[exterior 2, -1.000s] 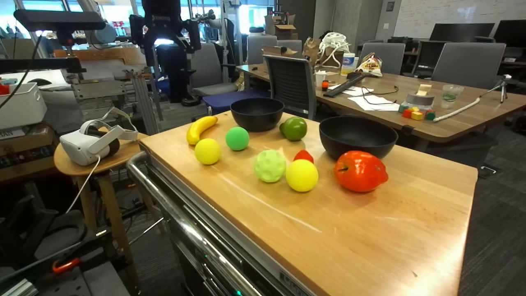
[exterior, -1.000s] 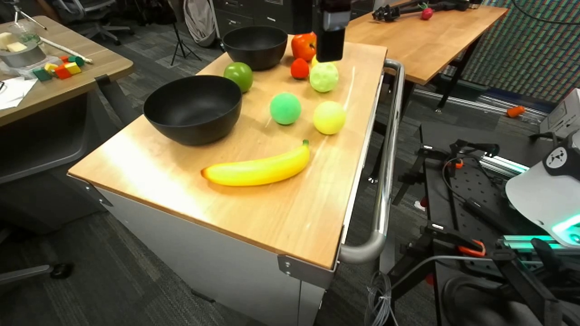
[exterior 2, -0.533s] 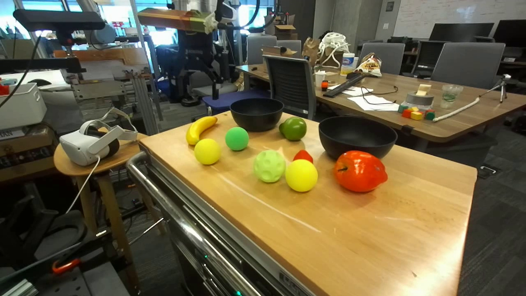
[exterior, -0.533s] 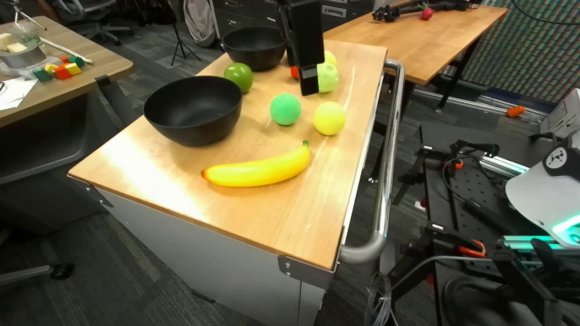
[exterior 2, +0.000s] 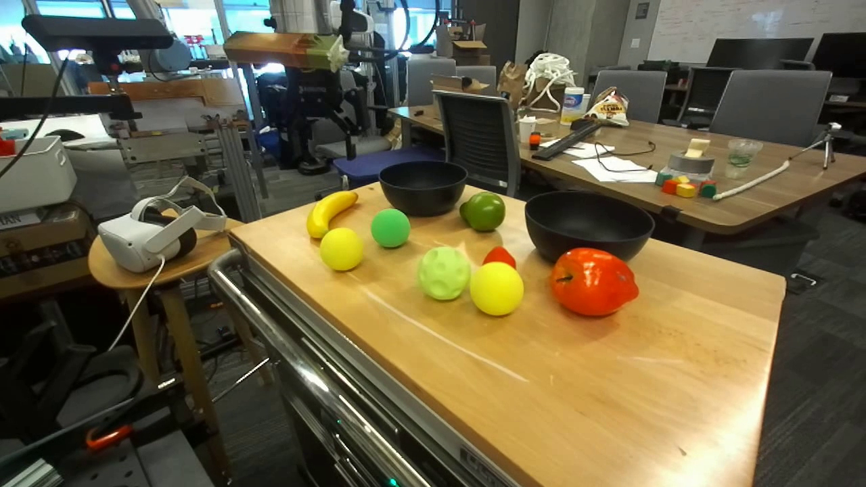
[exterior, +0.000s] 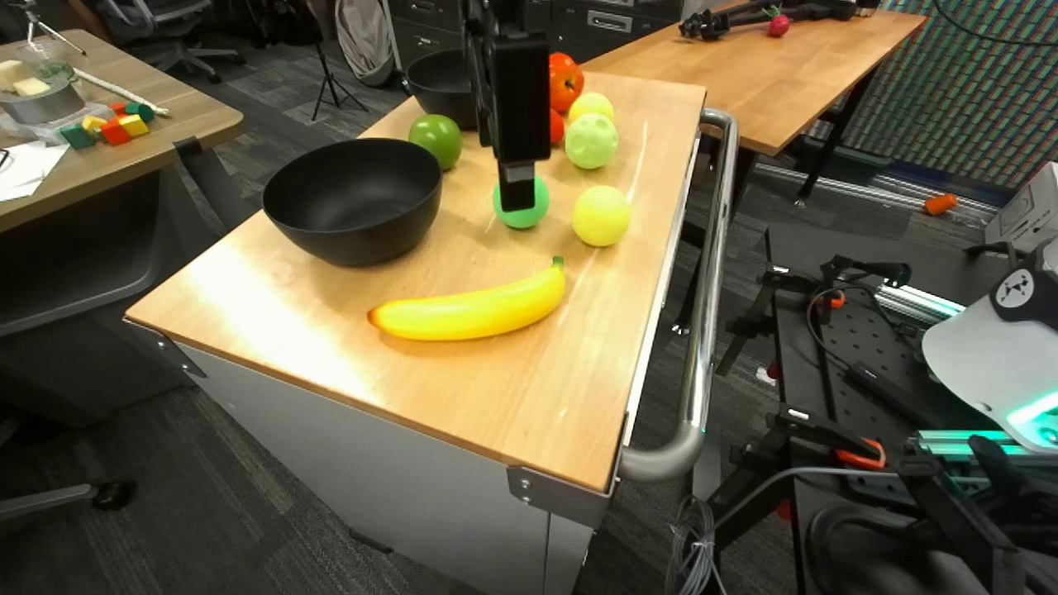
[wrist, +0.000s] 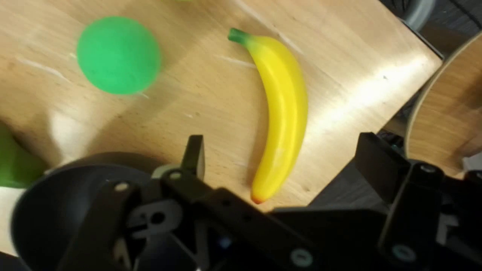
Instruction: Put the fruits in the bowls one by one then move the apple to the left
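Observation:
The banana lies on the wooden cart top, seen below my gripper in the wrist view. Open jaws stand apart well above the cart top and not touching. Two black bowls, one near the banana and one near the apple, stand upright. The glossy red apple rests beside its bowl. Between them lie a green ball, a yellow ball, a yellow-green ball, another yellow ball, a partly hidden small red fruit and dark green fruit.
A steel handle rail runs along one long side of the cart. Past a corner stands a round stool bearing a white headset. A wooden table with blocks and papers is close to the bowls' side.
In both exterior views the arm has shifted across toward the banana's end of the cart and come lower, still open. Fruits and bowls have stayed in place.

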You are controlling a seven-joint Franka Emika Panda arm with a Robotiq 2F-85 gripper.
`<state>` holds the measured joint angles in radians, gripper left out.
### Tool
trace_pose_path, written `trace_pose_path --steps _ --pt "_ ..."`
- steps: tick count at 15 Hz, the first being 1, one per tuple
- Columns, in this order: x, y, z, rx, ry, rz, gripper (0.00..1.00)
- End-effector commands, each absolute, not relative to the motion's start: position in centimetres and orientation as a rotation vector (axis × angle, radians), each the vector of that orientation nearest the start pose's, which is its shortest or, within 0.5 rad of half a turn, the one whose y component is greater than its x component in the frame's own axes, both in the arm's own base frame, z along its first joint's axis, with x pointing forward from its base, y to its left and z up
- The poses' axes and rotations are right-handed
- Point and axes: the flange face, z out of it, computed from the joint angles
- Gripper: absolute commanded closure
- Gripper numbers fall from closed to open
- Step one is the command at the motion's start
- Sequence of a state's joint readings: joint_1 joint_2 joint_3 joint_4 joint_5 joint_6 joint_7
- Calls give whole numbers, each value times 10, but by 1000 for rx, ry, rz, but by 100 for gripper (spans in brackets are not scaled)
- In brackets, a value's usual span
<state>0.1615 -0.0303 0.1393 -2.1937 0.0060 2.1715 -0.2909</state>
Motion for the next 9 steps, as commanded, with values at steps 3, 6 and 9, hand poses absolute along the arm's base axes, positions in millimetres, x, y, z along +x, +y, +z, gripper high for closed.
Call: trace_pose_path --steps 3,6,9 --pt "477 173 373 -3159 -1256 -90 0" --pt "481 172 366 -3143 -1237 -23 0" --pt "480 180 354 -3093 -1284 13 0"
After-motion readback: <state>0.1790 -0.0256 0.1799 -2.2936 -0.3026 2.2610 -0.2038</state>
